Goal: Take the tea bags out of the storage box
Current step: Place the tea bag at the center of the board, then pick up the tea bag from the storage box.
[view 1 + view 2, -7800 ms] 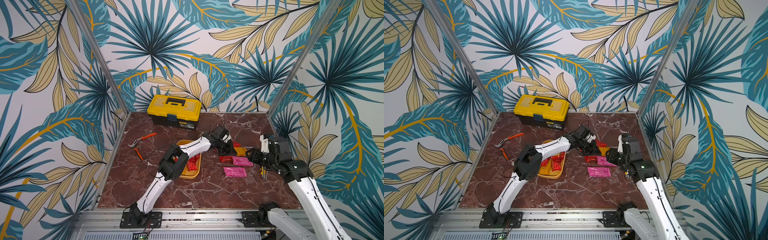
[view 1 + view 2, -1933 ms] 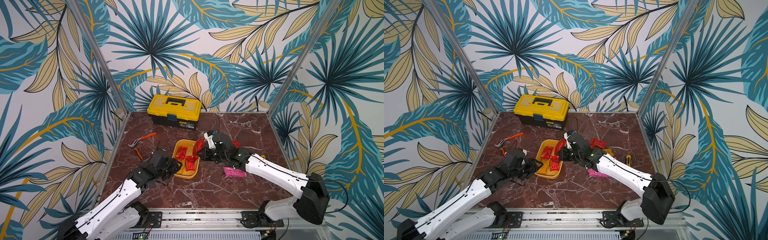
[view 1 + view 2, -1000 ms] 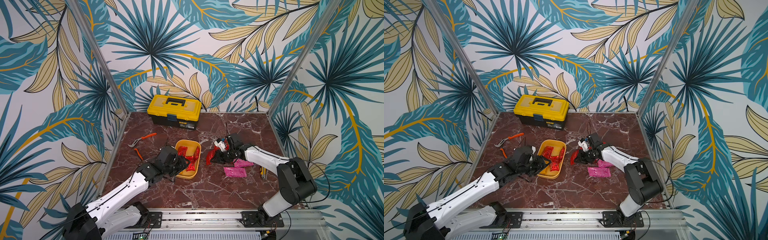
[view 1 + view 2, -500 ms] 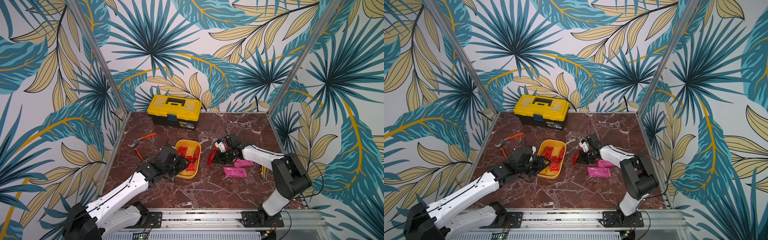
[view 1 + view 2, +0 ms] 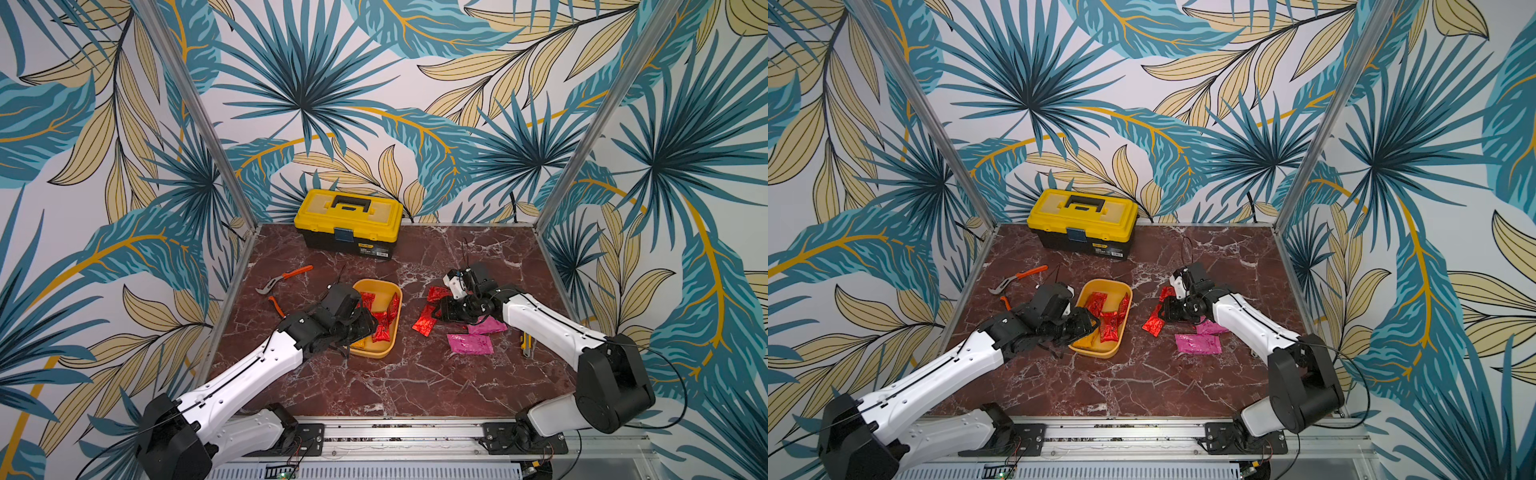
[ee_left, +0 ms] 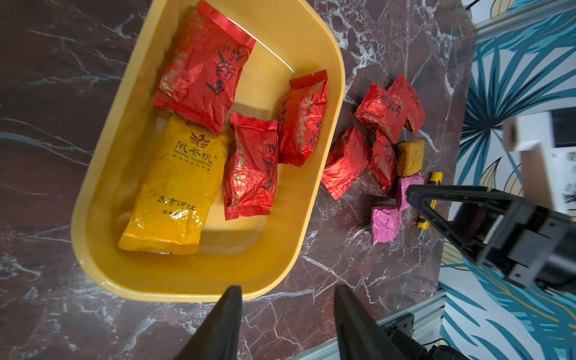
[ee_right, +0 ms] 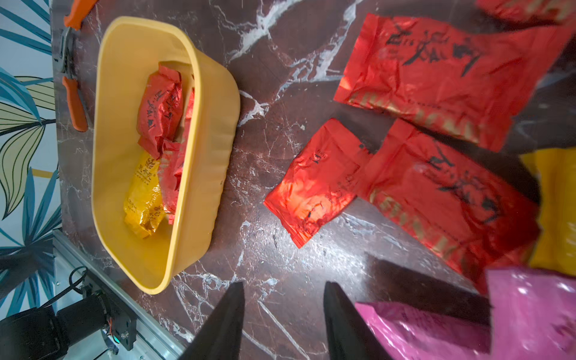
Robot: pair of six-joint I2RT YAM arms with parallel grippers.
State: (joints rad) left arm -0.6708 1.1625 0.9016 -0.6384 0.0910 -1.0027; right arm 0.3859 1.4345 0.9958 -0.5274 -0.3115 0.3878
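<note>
Four tea bags (image 6: 199,65) lie in the box (image 5: 372,353), centre-left — others right of it. Left gripper (image 6: 285,311) hovers at its near-left rim, right gripper (image 7: 283,311) over the pile (image 5: 424,322) — both open, empty. A finger could snag the rim, shoving the box.

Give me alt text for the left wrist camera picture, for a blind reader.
A yellow box on a dark marble table holds three red tea bags and an orange tea bag. More tea bags, red, pink and orange, lie on the table beside it; the left gripper is open and empty.
</note>
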